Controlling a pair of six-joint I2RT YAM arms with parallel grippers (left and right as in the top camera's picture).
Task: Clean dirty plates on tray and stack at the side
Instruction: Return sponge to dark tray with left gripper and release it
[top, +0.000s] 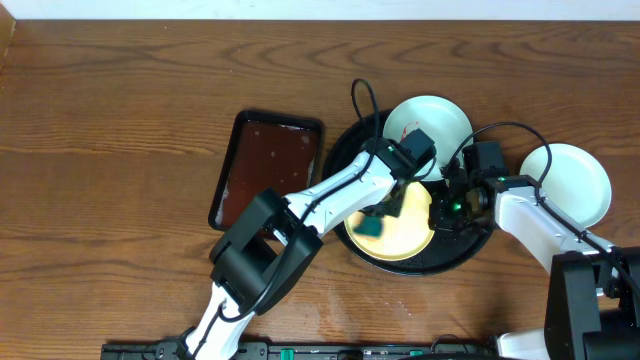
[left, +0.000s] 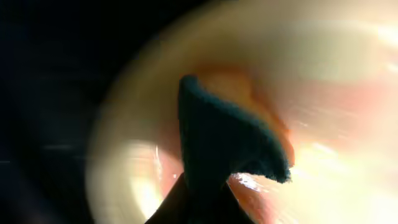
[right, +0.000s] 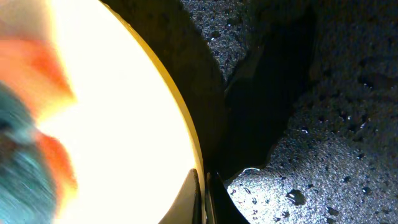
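While wet and speckled, carries on the black tray (top: 450, 260) a glossy yellow plate (top: 410, 238) smeared red-orange. At the tray's far rim, a mint-white plate (top: 432, 120); just beside the tray, a pale plate (top: 570, 182). Pinches the yellow rim with the right gripper (right: 202, 186), jaws pressed together. Clamps a teal sponge (left: 224, 143) in the left gripper (top: 390, 212), down against the smears.
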